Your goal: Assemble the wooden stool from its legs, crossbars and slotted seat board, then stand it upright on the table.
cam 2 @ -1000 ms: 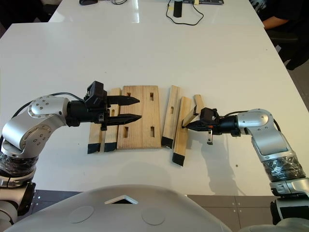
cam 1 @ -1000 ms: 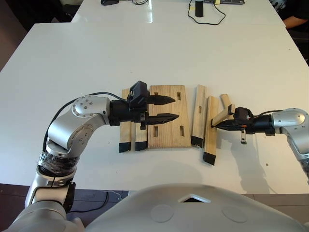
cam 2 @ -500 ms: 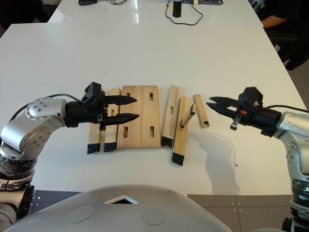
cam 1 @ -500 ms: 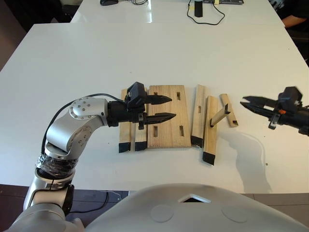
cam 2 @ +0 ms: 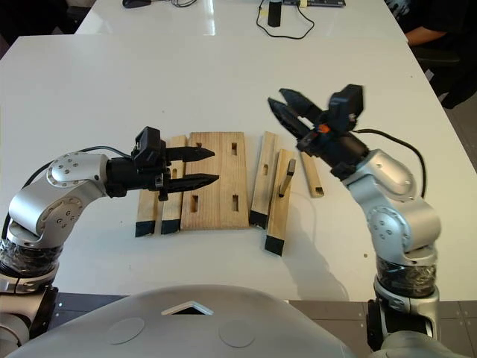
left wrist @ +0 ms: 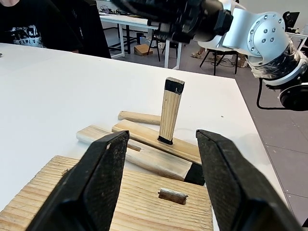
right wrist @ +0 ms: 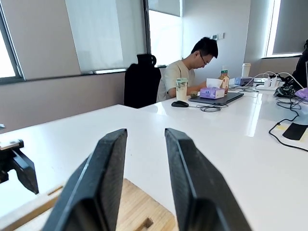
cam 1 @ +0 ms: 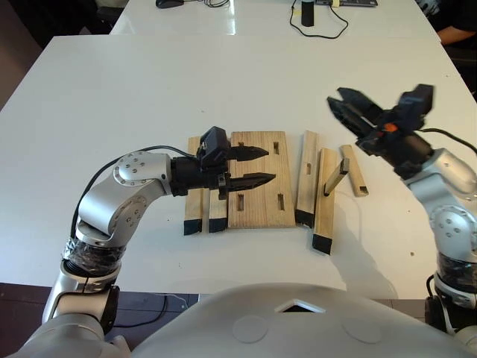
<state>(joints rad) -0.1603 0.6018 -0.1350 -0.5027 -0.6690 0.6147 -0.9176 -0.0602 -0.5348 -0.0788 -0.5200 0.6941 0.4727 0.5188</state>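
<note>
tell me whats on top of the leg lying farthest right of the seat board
A short black-tipped wooden piece stands upright on that leg. Its base covers the contact spot, so whether it sits in a slot cannot be seen.

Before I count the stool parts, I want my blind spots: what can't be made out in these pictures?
Seat board: its left-side slots, eye views, partly covered by the left gripper.
Two legs left of the board: mid-lengths under the left arm.
Upright short piece: left wrist view, cannot tell whether it is pegged into the leg beneath.
Right wrist view: board cut off by the edge.
</note>
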